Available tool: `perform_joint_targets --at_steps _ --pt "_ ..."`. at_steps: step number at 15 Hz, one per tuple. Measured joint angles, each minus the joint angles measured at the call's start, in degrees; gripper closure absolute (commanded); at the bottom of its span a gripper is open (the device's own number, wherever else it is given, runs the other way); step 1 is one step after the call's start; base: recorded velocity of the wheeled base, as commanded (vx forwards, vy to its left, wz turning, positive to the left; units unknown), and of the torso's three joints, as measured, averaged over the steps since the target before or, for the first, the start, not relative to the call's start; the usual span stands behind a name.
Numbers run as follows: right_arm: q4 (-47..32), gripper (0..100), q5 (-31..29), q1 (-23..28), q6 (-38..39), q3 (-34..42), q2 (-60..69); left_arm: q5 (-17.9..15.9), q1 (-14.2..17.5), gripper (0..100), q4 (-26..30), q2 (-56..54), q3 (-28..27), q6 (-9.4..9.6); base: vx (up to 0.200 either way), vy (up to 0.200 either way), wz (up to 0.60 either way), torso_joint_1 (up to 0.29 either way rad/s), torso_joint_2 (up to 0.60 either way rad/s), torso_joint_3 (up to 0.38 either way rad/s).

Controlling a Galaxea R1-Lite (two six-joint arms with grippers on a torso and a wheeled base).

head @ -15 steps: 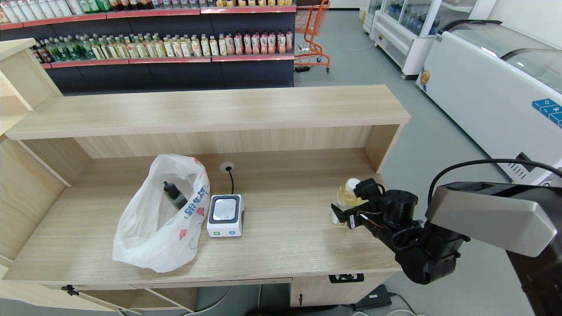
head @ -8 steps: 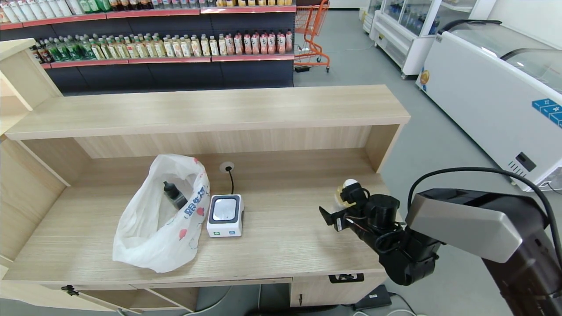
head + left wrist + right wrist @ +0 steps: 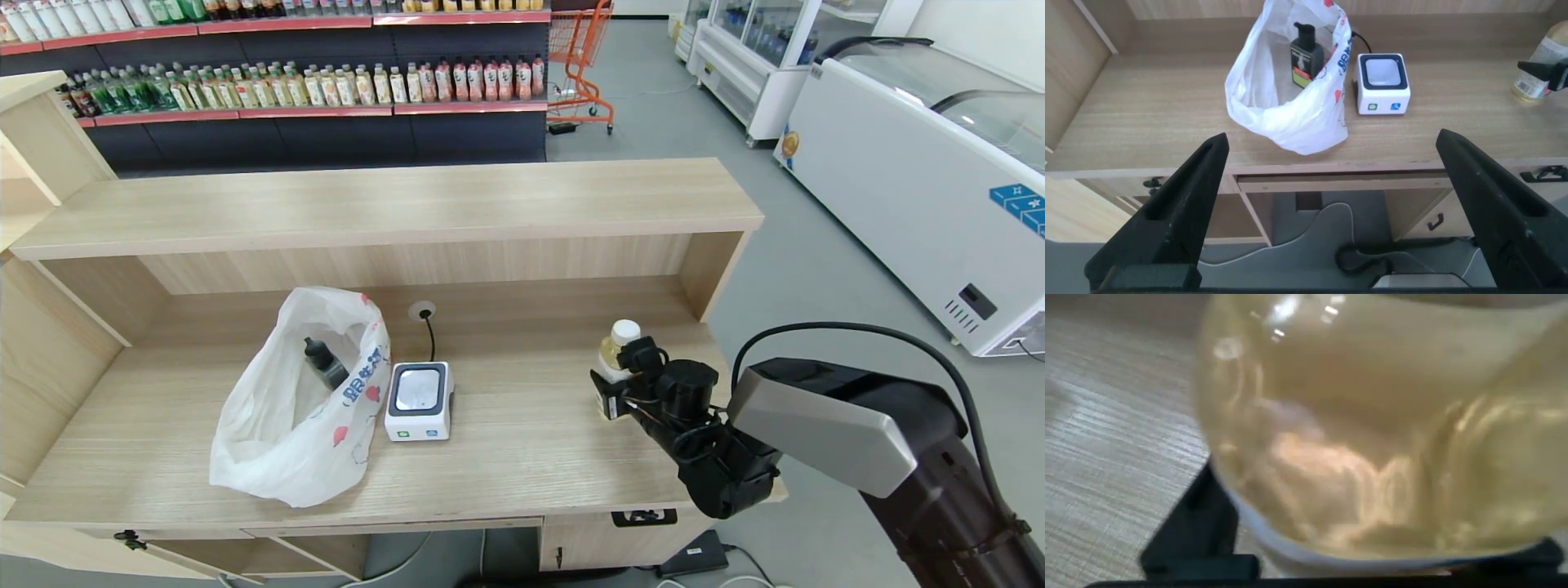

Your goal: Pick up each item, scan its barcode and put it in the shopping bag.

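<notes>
The black right gripper point(image 3: 608, 394) is closing around a round, see-through bottle point(image 3: 614, 353) of yellow drink with a white cap, standing upright at the right end of the smooth wooden counter point(image 3: 522, 445), well apart from the crinkly white shopping bag point(image 3: 269, 437).

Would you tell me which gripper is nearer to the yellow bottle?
Right. The right gripper is closing around the bottle; the left gripper hangs open before the counter's front edge, far from it.
</notes>
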State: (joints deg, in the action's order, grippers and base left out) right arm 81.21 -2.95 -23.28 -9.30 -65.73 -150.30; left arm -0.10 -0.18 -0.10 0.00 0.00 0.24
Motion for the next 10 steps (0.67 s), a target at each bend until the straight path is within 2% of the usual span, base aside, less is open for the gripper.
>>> perform_joint_targets --at_steps 6,10 --pt "0.5 100 0.0 0.4 -1.4 0.3 0.3 0.0 0.0 0 0.0 0.0 0.0 0.02 0.000 0.000 0.00 0.000 0.00 0.000" --pt "1.9 100 0.1 0.8 -1.3 6.9 2.2 0.0 0.0 0 0.0 0.0 0.0 0.00 0.000 0.000 0.00 0.000 0.00 0.000"
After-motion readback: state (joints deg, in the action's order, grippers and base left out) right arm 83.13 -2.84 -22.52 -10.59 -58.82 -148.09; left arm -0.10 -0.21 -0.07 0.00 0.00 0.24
